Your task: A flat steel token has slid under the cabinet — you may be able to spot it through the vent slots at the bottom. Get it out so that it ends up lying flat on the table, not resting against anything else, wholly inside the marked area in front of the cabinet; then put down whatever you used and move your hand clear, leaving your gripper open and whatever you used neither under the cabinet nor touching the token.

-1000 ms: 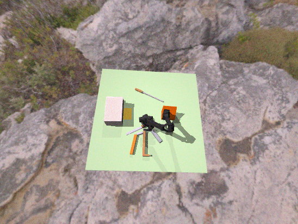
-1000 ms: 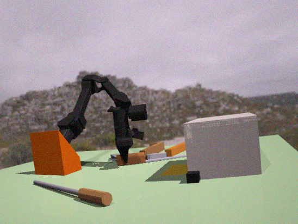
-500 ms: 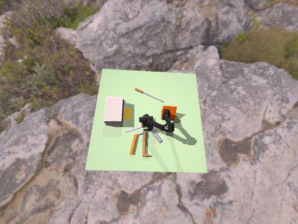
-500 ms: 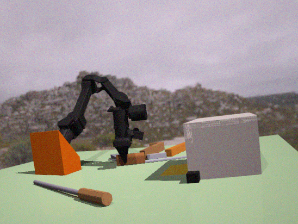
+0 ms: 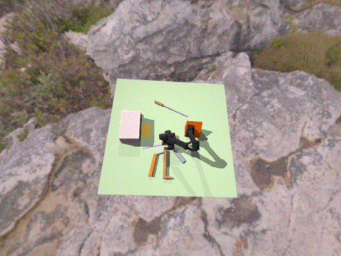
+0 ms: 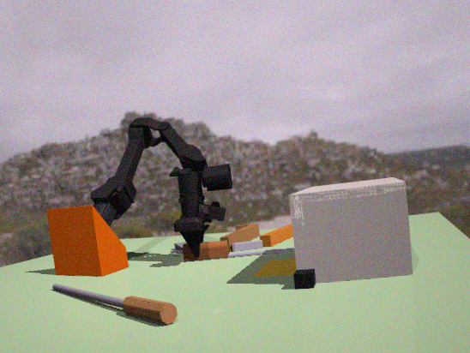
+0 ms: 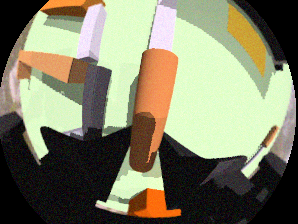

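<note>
The cabinet is a pale box with its dark front side toward the yellow marked area. The steel token is not visible in any view. My gripper points down and is shut on the orange-brown handle of a tool with a thin pale grey shaft. The shaft points toward the cabinet side. The handle is at or just above the table; a gap cannot be made out.
A brown L-shaped bar, an orange bar and a grey bar lie near the gripper. Another wooden-handled rod lies farther off. An orange block stands by the arm's base. A black cube is at the cabinet's corner.
</note>
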Controlling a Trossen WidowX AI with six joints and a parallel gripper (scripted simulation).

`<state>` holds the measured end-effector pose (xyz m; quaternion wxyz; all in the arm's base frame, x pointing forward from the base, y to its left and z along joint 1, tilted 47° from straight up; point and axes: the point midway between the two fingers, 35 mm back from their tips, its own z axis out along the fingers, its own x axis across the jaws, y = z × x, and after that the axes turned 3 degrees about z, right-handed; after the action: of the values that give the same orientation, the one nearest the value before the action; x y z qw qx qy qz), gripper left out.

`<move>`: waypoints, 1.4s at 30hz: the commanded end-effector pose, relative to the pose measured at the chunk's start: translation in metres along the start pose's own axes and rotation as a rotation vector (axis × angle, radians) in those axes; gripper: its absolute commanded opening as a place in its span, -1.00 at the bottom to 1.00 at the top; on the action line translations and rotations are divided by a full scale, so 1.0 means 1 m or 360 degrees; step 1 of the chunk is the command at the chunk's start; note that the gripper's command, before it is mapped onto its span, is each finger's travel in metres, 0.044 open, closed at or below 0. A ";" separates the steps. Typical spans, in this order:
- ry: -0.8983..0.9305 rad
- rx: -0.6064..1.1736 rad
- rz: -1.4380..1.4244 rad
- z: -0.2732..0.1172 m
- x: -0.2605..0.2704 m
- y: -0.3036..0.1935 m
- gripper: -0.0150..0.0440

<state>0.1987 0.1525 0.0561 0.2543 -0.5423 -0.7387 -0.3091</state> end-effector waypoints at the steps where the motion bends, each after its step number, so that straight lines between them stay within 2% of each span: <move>1: 0.0000 -0.0005 0.0063 0.000 0.000 0.000 -0.49; 37: 0.0000 -0.0005 0.0501 0.000 -0.001 0.000 -0.49; 42: 0.0000 -0.0001 0.0461 0.000 0.000 0.000 -0.05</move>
<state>0.1986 0.1523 0.0560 0.2971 -0.6454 -0.6506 -0.2683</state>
